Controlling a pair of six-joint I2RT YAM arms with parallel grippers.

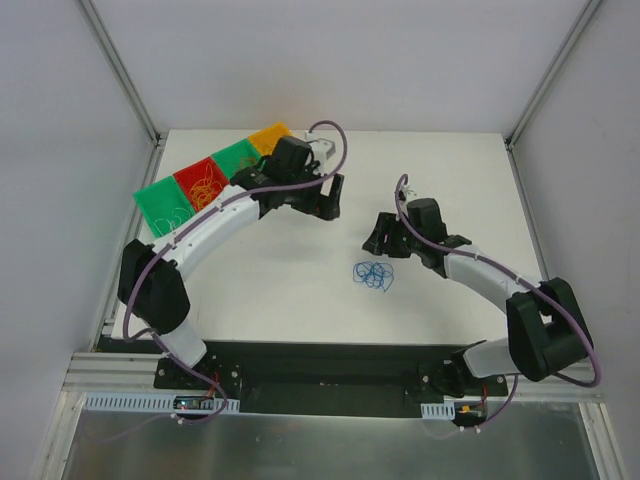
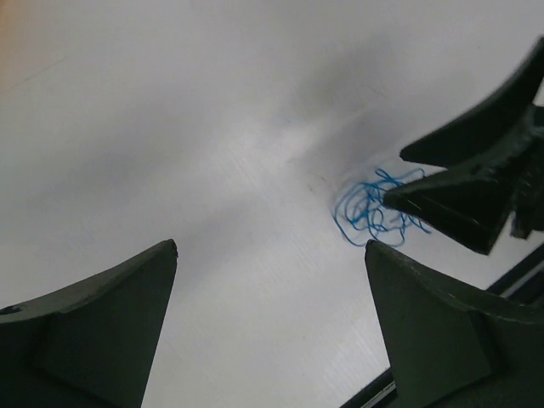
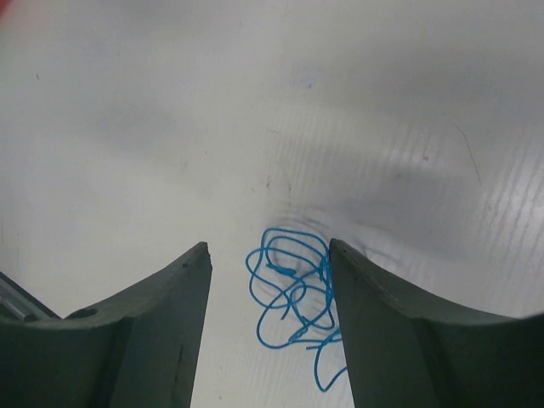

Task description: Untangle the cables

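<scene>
Overhead and wrist views of a two-arm cell on a white tabletop (image 1: 300, 300).

The blue cables (image 1: 373, 274) lie as one loose, looped clump flat on the tabletop, right of its centre and somewhat toward the near edge.

The left tool (image 1: 328, 198) hangs over the far half of the tabletop, well apart from the clump. In its wrist view its fingers (image 2: 102, 323) are spread wide, with only bare tabletop between them. It holds and touches nothing.

The right tool (image 1: 380, 236) stands just beside the clump, on its far side. In the right wrist view its fingers (image 3: 144, 331) are spread, and the blue loops (image 3: 293, 293) lie on the surface in the gap, close against the right-hand finger. Nothing is pinched, and whether that finger touches a loop cannot be told.

A row of coloured trays (image 1: 160, 200), green, red, green and orange, sits at the far left corner. Thin wires (image 1: 206, 186) lie in the red one.
</scene>
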